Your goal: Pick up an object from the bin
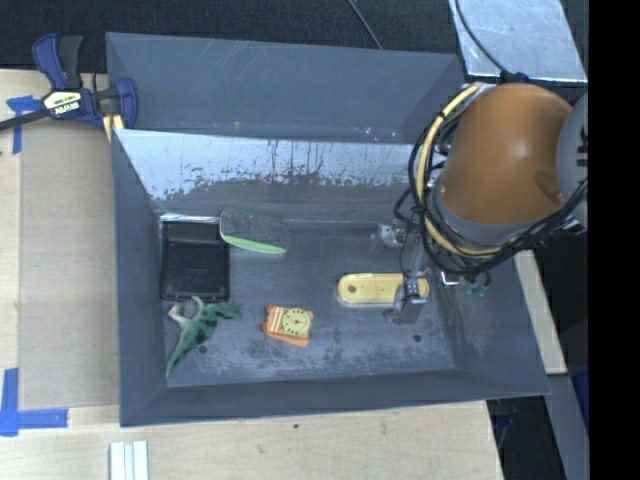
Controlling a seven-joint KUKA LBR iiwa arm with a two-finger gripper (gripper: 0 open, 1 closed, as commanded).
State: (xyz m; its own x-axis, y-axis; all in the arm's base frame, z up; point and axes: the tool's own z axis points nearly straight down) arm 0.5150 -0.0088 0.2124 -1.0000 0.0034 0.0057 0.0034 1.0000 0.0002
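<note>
Grey metal makes the bin (300, 98). Its floor is dusty and scuffed, and its back wall has dark, runny scratch marks. The tool (408, 296) is low on the right side of the floor, at the right end of a yellow oval thing (365, 289) that lies flat. It is not clear if the tool is open or closed. The arm's round orange cover (500, 158) sits above it. A small orange clock (288, 325) lies near the middle. On the left are a black box (195, 260), a green strip (252, 245) and a green toy lizard (197, 328).
</note>
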